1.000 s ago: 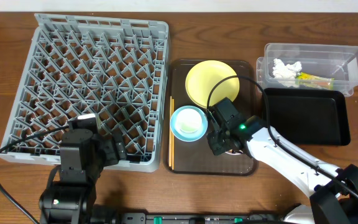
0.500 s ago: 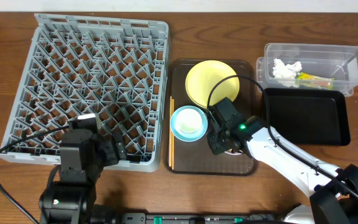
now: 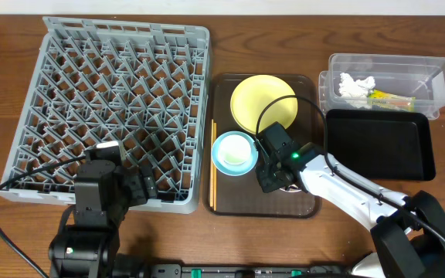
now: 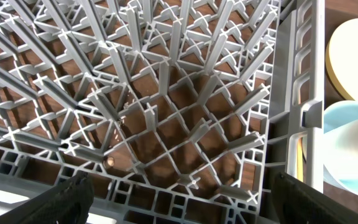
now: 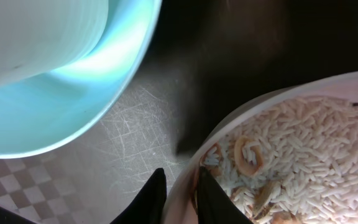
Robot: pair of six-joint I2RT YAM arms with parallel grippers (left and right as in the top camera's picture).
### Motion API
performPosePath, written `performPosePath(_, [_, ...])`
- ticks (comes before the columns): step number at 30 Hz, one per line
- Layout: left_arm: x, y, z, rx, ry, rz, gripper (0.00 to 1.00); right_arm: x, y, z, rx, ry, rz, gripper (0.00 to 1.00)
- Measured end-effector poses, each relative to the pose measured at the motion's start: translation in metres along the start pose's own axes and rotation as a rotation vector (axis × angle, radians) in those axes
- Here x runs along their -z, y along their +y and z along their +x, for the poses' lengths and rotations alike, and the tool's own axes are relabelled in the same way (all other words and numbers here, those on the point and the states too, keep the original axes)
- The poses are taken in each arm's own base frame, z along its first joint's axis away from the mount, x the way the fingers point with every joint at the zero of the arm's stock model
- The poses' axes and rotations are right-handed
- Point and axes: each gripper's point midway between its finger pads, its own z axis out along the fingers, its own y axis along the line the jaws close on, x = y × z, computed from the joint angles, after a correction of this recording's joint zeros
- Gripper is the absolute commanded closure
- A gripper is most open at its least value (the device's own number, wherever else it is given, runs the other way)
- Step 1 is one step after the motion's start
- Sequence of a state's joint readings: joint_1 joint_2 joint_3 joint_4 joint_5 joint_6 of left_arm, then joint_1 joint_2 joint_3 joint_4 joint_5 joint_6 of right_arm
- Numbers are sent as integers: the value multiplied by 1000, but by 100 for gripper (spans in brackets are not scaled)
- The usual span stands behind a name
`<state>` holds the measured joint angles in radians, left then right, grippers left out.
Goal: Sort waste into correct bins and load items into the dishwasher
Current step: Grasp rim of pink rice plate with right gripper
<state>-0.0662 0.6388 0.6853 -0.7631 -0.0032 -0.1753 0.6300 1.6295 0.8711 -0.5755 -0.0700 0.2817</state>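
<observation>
My right gripper is shut on the rim of the cream-white bowl, one finger inside and one outside. The bowl holds rice-like food crumbs. It sits on the brown serving tray, mostly hidden under the right gripper in the overhead view. Left of it stands the light-blue bowl with the small cream cup inside. The yellow plate lies behind, and the chopsticks run along the tray's left edge. My left gripper hangs open over the near right corner of the dishwasher.
The clear tub at the back right holds a white tissue and a green-yellow wrapper. The black tray lies just in front of it. Bare wooden table shows along the front edge.
The right gripper has edged slightly left at the cream-white bowl's rim. The left arm has not moved.
</observation>
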Motion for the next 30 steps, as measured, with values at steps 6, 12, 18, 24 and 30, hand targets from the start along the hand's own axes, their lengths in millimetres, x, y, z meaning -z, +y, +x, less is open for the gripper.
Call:
performPosePath(6, [0,0,0,0,0,0,9,4,-2,-3,1,-20,13,81])
performPosePath(12, [0,0,0,0,0,0,8,10,-2,-7,2,-41,13,82])
performPosePath(18, [0,0,0,0,0,0,9,10,-3,-3,1,-25,19,89])
performPosePath(24, [0,0,0,0,0,0,8,10,-5,-1,-6,-19,27,98])
performPosePath(30, [0,0,0,0,0,0,8,16,-7,-4,-20,-36,44,99])
